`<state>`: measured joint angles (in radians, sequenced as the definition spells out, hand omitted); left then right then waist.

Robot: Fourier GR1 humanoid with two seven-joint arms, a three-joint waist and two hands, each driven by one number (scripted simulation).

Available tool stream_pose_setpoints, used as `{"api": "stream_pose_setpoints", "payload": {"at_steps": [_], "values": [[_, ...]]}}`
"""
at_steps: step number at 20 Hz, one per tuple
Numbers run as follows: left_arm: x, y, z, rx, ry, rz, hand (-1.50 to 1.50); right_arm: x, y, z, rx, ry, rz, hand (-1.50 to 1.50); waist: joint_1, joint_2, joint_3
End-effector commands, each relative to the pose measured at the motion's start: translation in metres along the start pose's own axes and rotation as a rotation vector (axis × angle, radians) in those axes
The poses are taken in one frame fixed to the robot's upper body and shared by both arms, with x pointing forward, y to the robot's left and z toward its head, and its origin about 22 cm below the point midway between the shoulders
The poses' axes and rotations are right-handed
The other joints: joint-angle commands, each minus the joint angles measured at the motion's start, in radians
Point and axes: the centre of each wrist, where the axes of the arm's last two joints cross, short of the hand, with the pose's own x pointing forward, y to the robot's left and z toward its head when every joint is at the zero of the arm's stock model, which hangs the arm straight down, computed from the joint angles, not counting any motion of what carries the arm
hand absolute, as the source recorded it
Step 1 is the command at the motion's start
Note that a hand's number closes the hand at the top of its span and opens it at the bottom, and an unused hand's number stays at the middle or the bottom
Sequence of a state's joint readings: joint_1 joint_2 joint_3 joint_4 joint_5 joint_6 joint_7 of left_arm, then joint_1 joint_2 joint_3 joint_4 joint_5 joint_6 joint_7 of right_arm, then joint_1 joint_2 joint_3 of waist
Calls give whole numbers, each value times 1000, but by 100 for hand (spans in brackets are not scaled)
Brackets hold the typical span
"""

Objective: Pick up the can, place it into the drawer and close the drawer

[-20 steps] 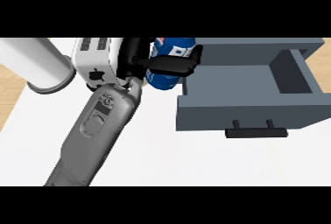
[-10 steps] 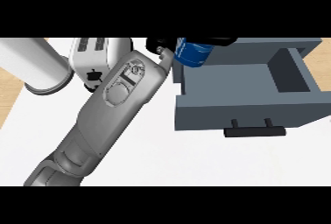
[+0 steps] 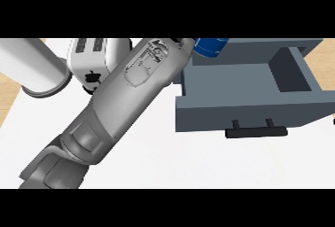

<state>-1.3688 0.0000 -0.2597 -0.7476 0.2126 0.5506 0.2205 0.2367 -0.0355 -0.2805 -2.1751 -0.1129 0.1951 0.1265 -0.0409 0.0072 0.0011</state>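
Now can (image 3: 211, 47) shifted higher, at drawer's (image 3: 248, 106) far-left corner, left hand (image 3: 186, 41) grip indiscernible

Single head view, steeply downward onto the counter (image 3: 196, 164), close in (forearm (image 3: 124, 102) fills the middle)

The forearm (image 3: 131, 97) wears a smooth grey shell with a soft metallic sheen and fine dark line markings. The can (image 3: 211, 47) has a glossy blue wall; only a sliver shows, so it may be painted metal. The drawer (image 3: 248, 111) is matt slate-grey, flat and even on every wall, and its handle (image 3: 256, 132) is matt black. The toaster (image 3: 95, 57) has a smooth white casing with black trim. The cylinder (image 3: 33, 66) beside it is smooth, satin white. The surface (image 3: 196, 164) is plain matt white, edged by pale wood (image 3: 6, 99).
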Motion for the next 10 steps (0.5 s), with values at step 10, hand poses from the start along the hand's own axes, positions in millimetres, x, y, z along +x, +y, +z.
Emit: {"api": "stream_pose_setpoints", "payload": {"at_steps": [10], "values": [[-5,-14,-14,19,39,-61,150,1,-7,-12,44,-15,-3,-150,-36,8,1]]}}
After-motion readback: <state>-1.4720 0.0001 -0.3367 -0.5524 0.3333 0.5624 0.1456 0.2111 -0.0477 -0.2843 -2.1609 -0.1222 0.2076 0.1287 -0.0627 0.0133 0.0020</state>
